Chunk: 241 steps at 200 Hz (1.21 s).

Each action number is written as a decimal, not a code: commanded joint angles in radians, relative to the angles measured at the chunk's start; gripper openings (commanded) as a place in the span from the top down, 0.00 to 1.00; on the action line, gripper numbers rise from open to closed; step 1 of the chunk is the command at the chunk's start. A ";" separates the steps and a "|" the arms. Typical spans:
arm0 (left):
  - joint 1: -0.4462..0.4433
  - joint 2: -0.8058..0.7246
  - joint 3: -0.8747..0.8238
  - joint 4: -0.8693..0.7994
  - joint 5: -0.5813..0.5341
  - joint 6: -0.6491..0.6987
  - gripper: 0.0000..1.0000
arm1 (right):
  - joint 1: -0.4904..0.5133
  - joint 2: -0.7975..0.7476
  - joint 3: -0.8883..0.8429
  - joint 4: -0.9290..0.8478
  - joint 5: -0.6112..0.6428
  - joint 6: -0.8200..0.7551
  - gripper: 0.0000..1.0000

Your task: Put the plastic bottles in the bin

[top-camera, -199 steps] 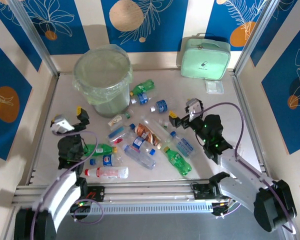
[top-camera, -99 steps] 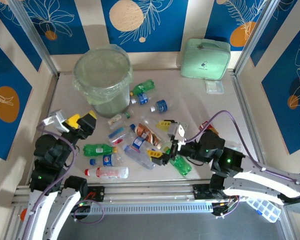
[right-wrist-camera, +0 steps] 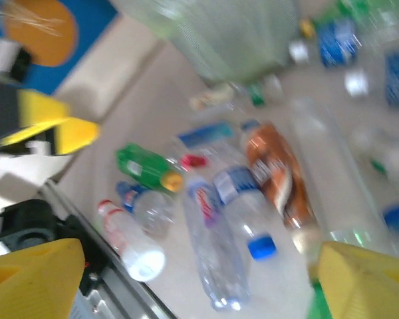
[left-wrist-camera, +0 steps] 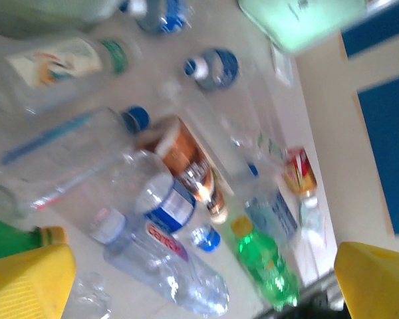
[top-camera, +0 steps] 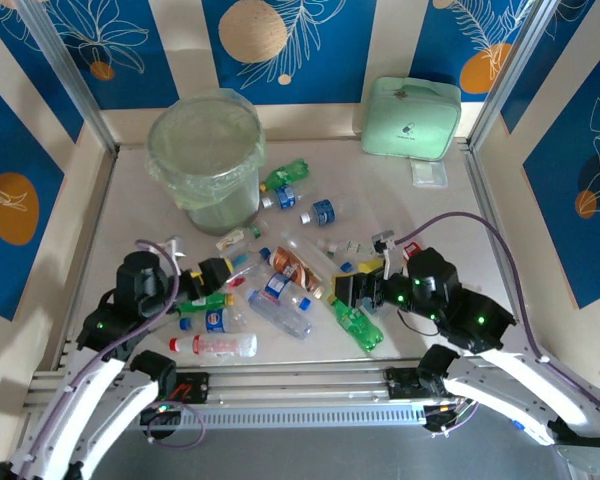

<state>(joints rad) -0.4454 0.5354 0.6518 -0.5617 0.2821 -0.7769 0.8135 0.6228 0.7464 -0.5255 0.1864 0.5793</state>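
– Left gripper [top-camera: 204, 284] on your rig is spread as wide as it goes, with nothing between the fingers. It's hanging well up over the table [top-camera: 130, 200], right above the green bottle [top-camera: 202, 299] with the yellow cap.

– Yep, and your right gripper [top-camera: 357, 279] looks wide open too, nothing caught in it. It's well up over the right side of the pile, above the other green bottle [top-camera: 358, 325].

– Your plastic bottles are all out on the table as far as I can see. They're in a loose heap in the middle, with the orange-labelled bottle [top-camera: 290, 268] in it and the red-labelled bottle [top-camera: 216, 345] nearest your left base.

– Your bin [top-camera: 218, 208] stands upright at the far left, well apart from both grippers, with a few bottles lying just beside its right side. Can't tell through the bag if anything's inside. The mint green case [top-camera: 410, 118] sits far right.
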 commanded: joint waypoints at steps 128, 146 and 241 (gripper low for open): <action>-0.530 0.404 0.119 0.255 -0.611 0.177 0.01 | 0.286 0.681 0.252 -0.572 0.441 0.108 0.18; -0.530 0.297 0.073 0.271 -0.633 0.206 0.01 | 0.271 0.727 0.248 -0.570 0.382 0.082 0.18; -0.530 -0.049 -0.127 0.430 -0.645 0.211 0.01 | 0.245 0.859 0.217 -0.507 0.254 0.047 0.25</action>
<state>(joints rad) -0.9718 0.4957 0.5385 -0.1967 -0.3538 -0.5922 1.0664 1.4666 0.9741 -1.0336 0.4858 0.6292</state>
